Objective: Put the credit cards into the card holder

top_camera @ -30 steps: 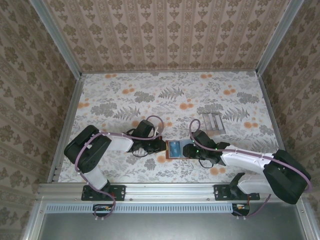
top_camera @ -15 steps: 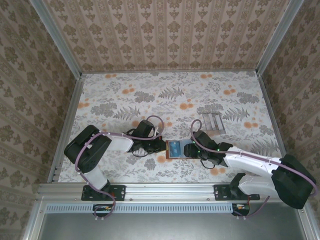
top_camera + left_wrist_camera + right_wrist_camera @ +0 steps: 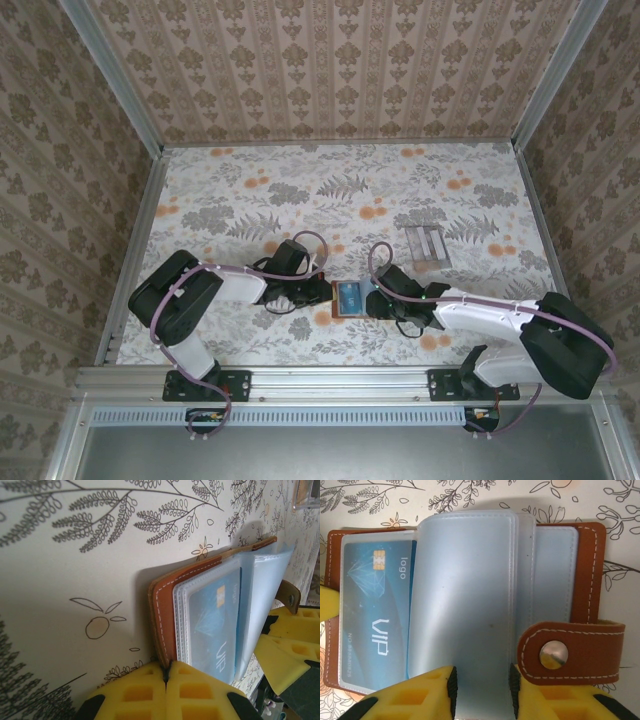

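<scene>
Floral-print table [image 3: 300, 190], patterned wallpaper walls [image 3: 330, 60] on three sides. My left gripper [image 3: 166, 680] is clamped tight on the cover edge of the card holder [image 3: 592, 570]. It lies open mid-table, a blue credit card [image 3: 375, 625] in one clear pocket. My right gripper [image 3: 482, 690] has its jaws narrow, a clear sleeve [image 3: 465, 590] between them. Not pinched.

You see a small clear slotted stand [image 3: 425, 245] on the floral tabletop [image 3: 300, 190], right of centre, toward the far side.
</scene>
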Motion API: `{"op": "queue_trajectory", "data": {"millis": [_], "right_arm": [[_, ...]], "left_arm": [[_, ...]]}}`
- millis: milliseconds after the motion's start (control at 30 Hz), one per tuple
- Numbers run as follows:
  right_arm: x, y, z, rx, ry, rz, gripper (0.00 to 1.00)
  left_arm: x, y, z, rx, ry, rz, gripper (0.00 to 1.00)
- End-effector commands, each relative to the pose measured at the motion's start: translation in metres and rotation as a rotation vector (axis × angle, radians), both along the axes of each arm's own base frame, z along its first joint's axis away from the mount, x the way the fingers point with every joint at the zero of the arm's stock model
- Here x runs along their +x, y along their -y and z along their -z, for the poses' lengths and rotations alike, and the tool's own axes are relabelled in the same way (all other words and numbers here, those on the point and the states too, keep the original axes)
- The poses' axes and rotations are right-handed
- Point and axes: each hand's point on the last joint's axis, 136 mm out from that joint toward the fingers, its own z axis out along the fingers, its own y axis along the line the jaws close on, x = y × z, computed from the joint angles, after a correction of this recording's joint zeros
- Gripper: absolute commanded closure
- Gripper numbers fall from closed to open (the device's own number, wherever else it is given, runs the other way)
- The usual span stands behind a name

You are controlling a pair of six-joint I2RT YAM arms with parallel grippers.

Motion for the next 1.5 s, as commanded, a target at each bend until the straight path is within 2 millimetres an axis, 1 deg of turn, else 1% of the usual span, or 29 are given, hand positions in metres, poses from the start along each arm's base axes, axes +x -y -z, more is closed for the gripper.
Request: {"op": "queue_trajectory", "data": {"millis": [0, 67, 167, 300, 400, 633, 867, 1000, 1067, 1233, 1300, 1367, 1467], "right_arm": [[0.0, -0.003, -0.001, -0.017, 0.0, -0.02, 0.63], [0.0, -0.005, -0.003, -0.007, 0.001, -0.023, 0.63], [0.0, -0.016, -0.006, 0.05, -0.001, -0.041, 0.63], [0.0, -0.026, -0.007, 0.13, -0.009, -0.03, 0.59], [-0.001, -0.033, -0.011, 0.196, -0.007, -0.026, 0.59], [0.001, -0.031, -0.02, 0.301, 0.014, 0.012, 0.6], [0.003, -0.02, -0.033, 0.303, 0.05, 0.03, 0.6], [0.004, -0.015, -0.037, 0.308, 0.06, 0.038, 0.6], [0.004, -0.016, -0.038, 0.313, 0.061, 0.028, 0.6], [0.003, -0.023, -0.038, 0.342, 0.048, 0.01, 0.67], [0.002, -0.026, -0.039, 0.356, 0.048, -0.005, 0.68], [0.003, -0.031, -0.043, 0.373, 0.054, -0.025, 0.68], [0.005, -0.045, -0.05, 0.424, 0.066, -0.079, 0.63]], "left_arm": [[-0.013, -0.015, 0.021, 0.092, -0.044, 0.003, 1.0], [-0.013, -0.014, 0.021, 0.089, -0.048, 0.001, 1.0], [-0.013, -0.015, 0.021, 0.089, -0.045, 0.002, 1.0], [-0.013, -0.014, 0.022, 0.087, -0.05, 0.004, 1.0], [-0.013, -0.014, 0.024, 0.09, -0.049, 0.005, 1.0], [-0.014, -0.013, 0.026, 0.086, -0.054, 0.01, 1.0], [-0.015, -0.014, 0.027, 0.088, -0.058, 0.01, 1.0], [-0.015, -0.013, 0.027, 0.081, -0.057, 0.006, 1.0], [-0.015, -0.012, 0.028, 0.085, -0.059, 0.01, 1.0], [-0.015, -0.013, 0.027, 0.086, -0.058, 0.006, 1.0], [-0.016, -0.012, 0.028, 0.089, -0.061, 0.012, 1.0], [-0.016, -0.012, 0.026, 0.085, -0.062, 0.01, 1.0], [-0.015, -0.014, 0.025, 0.087, -0.048, 0.001, 1.0]]}}
